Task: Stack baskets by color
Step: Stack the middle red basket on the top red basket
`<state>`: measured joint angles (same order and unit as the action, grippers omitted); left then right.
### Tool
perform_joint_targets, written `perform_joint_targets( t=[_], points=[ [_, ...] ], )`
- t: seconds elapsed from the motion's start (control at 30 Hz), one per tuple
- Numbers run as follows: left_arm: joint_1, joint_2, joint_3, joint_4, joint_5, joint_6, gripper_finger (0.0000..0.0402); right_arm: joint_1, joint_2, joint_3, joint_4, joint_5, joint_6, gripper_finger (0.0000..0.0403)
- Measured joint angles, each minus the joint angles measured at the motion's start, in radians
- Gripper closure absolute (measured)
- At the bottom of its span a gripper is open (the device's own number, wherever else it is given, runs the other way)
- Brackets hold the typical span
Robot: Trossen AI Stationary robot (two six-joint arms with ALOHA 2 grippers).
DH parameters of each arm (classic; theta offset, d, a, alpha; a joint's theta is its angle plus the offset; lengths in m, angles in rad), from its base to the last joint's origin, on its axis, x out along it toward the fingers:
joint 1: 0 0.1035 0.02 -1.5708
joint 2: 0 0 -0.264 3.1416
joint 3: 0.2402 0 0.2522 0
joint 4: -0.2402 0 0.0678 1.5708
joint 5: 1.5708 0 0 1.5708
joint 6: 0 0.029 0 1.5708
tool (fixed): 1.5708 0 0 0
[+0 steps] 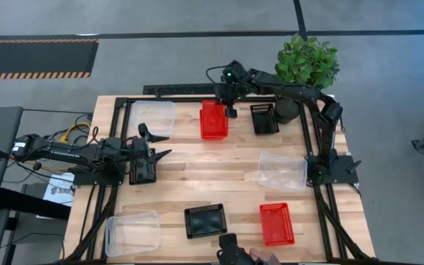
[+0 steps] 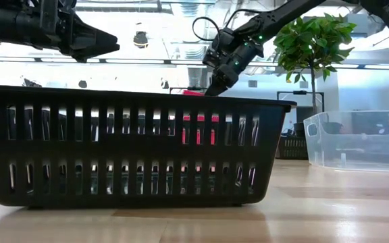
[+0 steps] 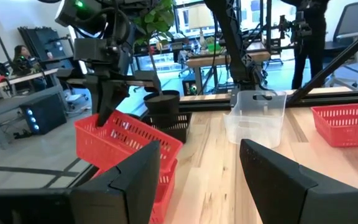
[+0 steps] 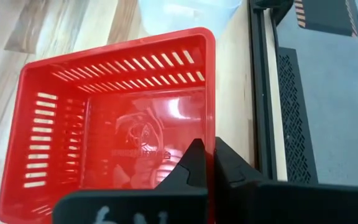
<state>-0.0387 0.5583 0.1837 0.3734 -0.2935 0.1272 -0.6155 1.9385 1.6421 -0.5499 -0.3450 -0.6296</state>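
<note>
My right gripper (image 1: 230, 112) is shut on a red mesh basket (image 1: 213, 121) at the table's far middle. In the left wrist view this basket (image 3: 126, 140) sits tilted, with what looks like a second red basket (image 3: 166, 180) under it. My left gripper (image 1: 160, 143) waits open and level at the table's left, holding nothing. A black basket (image 1: 264, 118) stands right of the held one. Another black basket (image 1: 205, 220) and another red basket (image 1: 277, 223) stand near the front edge. My right gripper pinches the red basket's short wall at its far end, one finger inside the basket and one outside. The fingers (image 4: 194, 163) slant down from the far right. The basket is tilted; whether it hangs clear of the red one below, I cannot tell.
Clear baskets stand at the far left (image 1: 153, 118), the right (image 1: 282, 171) and the near left (image 1: 132, 233). A potted plant (image 1: 308, 62) stands at the far right corner. A person's hand (image 1: 260, 255) shows at the front edge. The near black basket (image 2: 134, 148) fills the low view.
</note>
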Motion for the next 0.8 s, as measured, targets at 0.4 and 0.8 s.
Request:
perform_joint_targets(
  t=[0.4,0.8],
  points=[
    [0.0,0.0,0.0,-0.001,0.0,0.0,0.0189,0.005,0.0,0.0,0.003,0.002,-0.007,0.0388],
    [0.0,0.0,0.0,-0.001,-0.001,0.0,0.0189,0.02,0.0,0.0,0.004,0.005,-0.007,0.0351]
  ],
)
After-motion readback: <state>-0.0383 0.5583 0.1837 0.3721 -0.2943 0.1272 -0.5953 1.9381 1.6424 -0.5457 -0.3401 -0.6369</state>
